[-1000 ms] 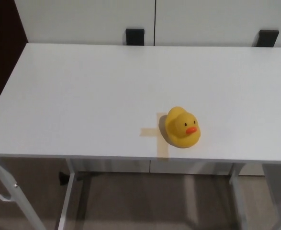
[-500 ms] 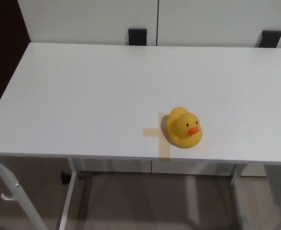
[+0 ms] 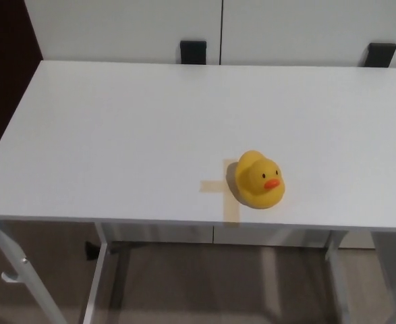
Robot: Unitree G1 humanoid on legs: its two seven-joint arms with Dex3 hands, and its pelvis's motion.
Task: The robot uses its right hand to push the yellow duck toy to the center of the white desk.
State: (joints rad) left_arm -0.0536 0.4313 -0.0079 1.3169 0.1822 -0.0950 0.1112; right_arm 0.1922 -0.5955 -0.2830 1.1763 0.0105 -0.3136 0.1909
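Yellow rubber duck toy point(image 3: 258, 179), near white desk's point(image 3: 117, 135) front edge, partly covering tan tape cross point(image 3: 223, 189) presumably marking its position; both hands unseen, finger state unknowable.

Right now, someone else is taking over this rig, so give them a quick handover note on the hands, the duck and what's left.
Hands: neither shows in the head view.
Yellow duck toy: upright near the front edge of the white desk, right of middle, its left side over the right arm of a tan tape cross, beak toward the camera.
Done: no push visible.
Left: bring in the right hand and push the duck to the desk's center.
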